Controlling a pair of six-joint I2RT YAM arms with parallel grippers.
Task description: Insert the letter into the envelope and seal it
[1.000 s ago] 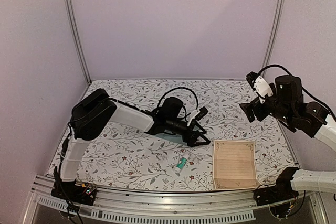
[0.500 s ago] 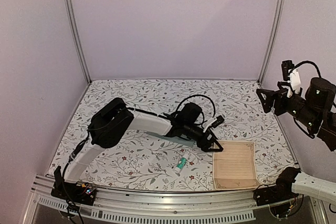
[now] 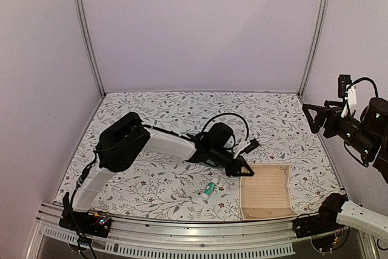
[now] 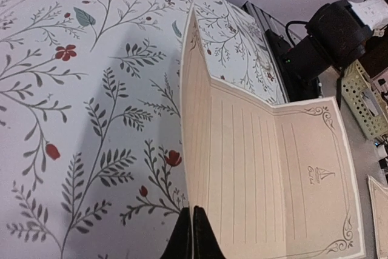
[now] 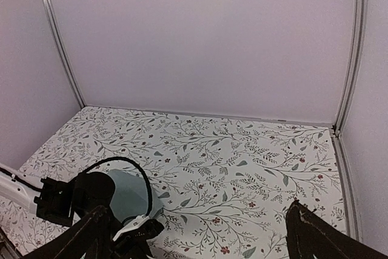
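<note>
My left claw [image 4: 192, 235] is pressed together on the edge of the letter [image 3: 265, 191], with the thin paper pinched between its two dark fingertips. My left arm reaches low across the table [image 3: 151, 107], which is covered in a pattern of leafy sprigs and small red flowers. The letter is a tan sheet with ruled lines and a dark ornate border. It sits printed side up on the right part of the table, close to the near edge. The strip of paper at my left claw is lifted and stands up from the table, and the sheet bends into a curve beside it. The rest of the sheet is bent at a crease, with the panel at the near edge tilted up. The envelope [image 5: 127, 186], pale teal, lies flat on the table to the left of the letter. It sits beneath my left wrist, which hides most of it, and it does not touch the letter. A small white and green glue stick [image 3: 209, 190] lies near the front edge of the table, between my left arm and the letter. My right claw [image 5: 197, 222] hangs high in the air at the right side. Its fingers are spread wide apart and grip nothing.
</note>
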